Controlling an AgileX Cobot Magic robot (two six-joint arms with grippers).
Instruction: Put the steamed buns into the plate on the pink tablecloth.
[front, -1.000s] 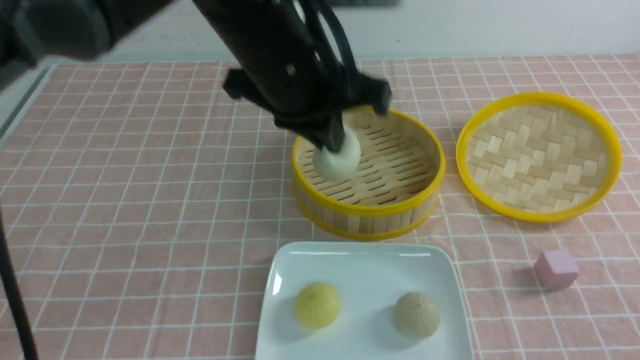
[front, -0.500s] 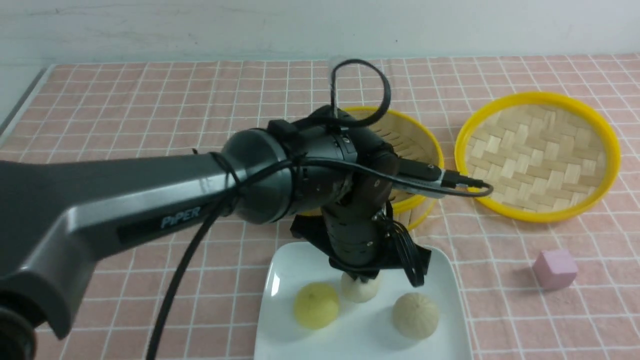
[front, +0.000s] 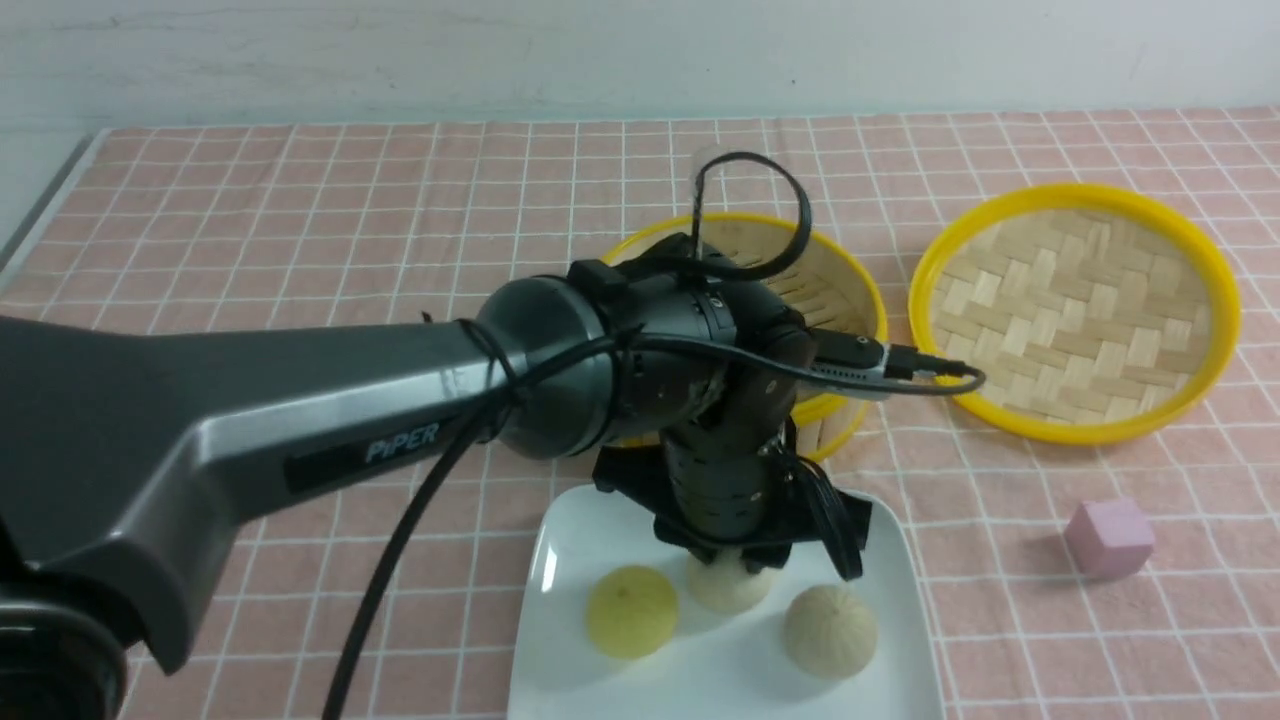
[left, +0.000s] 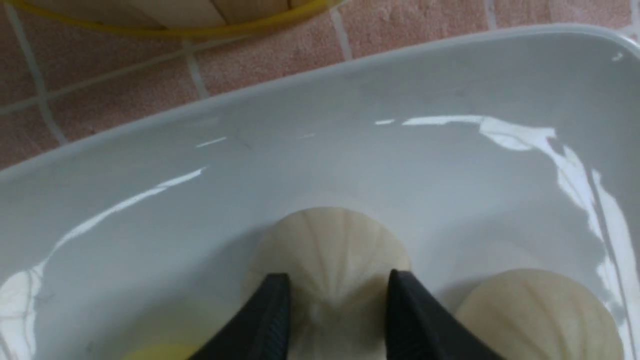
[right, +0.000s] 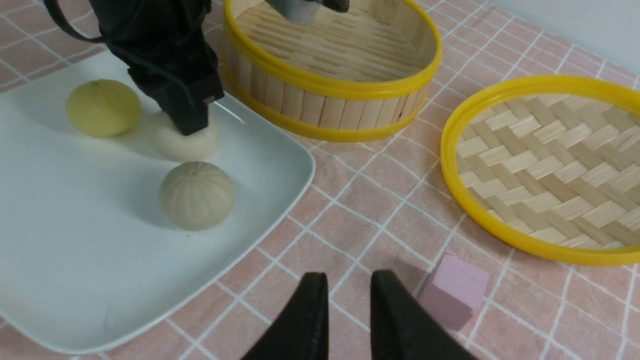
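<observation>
Three steamed buns lie in the white plate (front: 570, 540) on the pink tablecloth (front: 300, 250): a yellow one (front: 631, 611), an off-white one (front: 728, 588) and a beige one (front: 830, 631). My left gripper (left: 339, 275) hangs straight over the off-white bun (left: 330, 240), open, one finger on each side of its pleated top. That bun (right: 187, 142) rests on the plate (right: 75, 240) between the other two. My right gripper (right: 348, 275) hovers over the cloth beside the plate, fingers a little apart with nothing between them. It is out of the front view.
An empty yellow-rimmed bamboo steamer basket (front: 840, 290) stands just behind the plate. Its woven lid (front: 1075, 310) lies to the right. A small pink cube (right: 452, 290) sits on the cloth close to my right gripper. The left arm (front: 300, 440) crosses the front-left.
My left gripper carried the off-white bun from over the steamer basket down to the plate, set it between the other two buns, and its jaws have spread apart.
</observation>
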